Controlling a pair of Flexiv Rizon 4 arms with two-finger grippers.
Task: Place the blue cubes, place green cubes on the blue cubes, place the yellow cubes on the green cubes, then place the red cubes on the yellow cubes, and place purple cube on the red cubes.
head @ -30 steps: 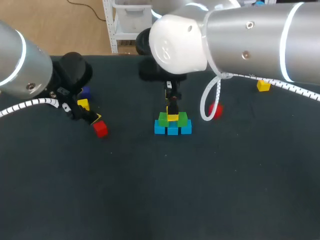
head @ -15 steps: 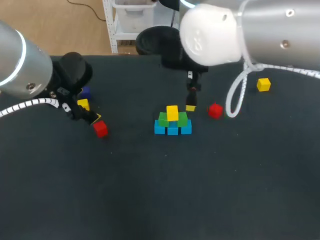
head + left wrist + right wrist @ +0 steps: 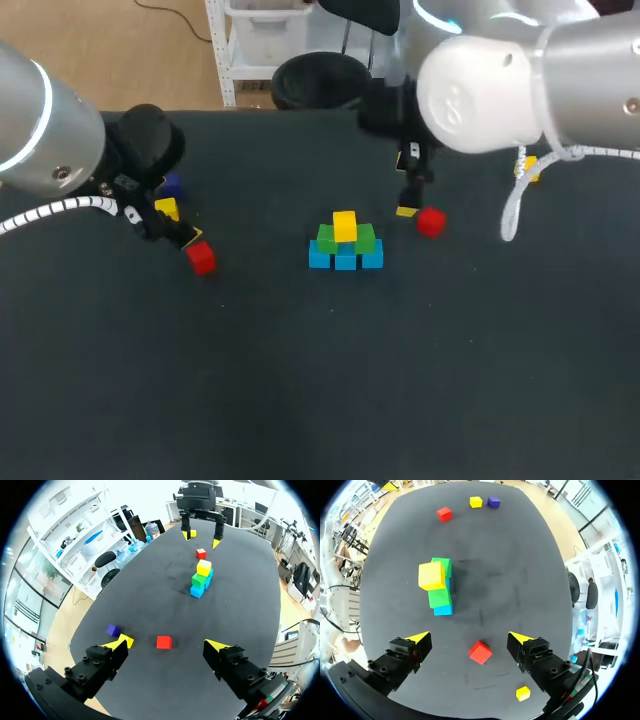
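A stack stands mid-table: a row of blue cubes (image 3: 345, 259), green cubes (image 3: 361, 239) on them and one yellow cube (image 3: 344, 224) on top. To its right lies a red cube (image 3: 431, 222). My right gripper (image 3: 414, 207) hangs open just over that cube; in the right wrist view the red cube (image 3: 480, 652) lies below and between the fingers of the right gripper (image 3: 470, 638), untouched. At the left my left gripper (image 3: 167, 645) is open above a second red cube (image 3: 163, 642), with a yellow cube (image 3: 128, 640) and the purple cube (image 3: 113, 630) beside it.
Another yellow cube (image 3: 527, 170) lies far right, partly behind my right arm's cable. The stack (image 3: 201, 576) stands well to the right of the left gripper. Dark table surface (image 3: 330, 380) stretches in front of the stack.
My right gripper has lifted off the stack, leaving the yellow cube on the green ones, and moved right to the red cube. The left arm has not moved.
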